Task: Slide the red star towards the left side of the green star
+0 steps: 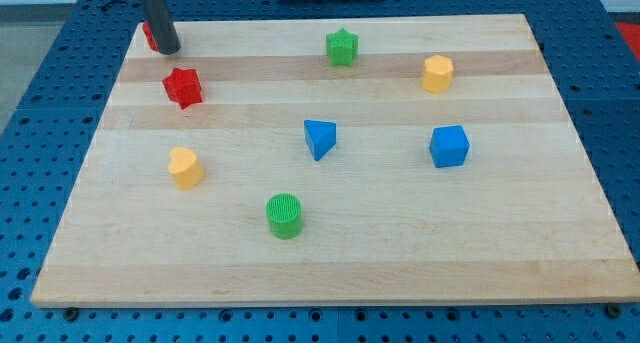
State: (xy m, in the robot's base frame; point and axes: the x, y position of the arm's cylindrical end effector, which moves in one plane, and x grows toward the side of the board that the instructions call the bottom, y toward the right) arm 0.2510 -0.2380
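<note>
The red star (183,87) lies on the wooden board (400,243) at the view's upper left. The green star (342,47) lies near the view's top, right of centre-left, well to the right of the red star. My tip (168,50) rests at the board's top left corner, just above and left of the red star, a small gap apart. A second red block (149,36) is partly hidden behind the rod; its shape cannot be made out.
A yellow hexagonal block (437,73) sits at upper right. A blue triangle (319,138) is near the middle, a blue cube (449,146) to its right. A yellow heart (185,168) sits at left, a green cylinder (285,216) lower centre.
</note>
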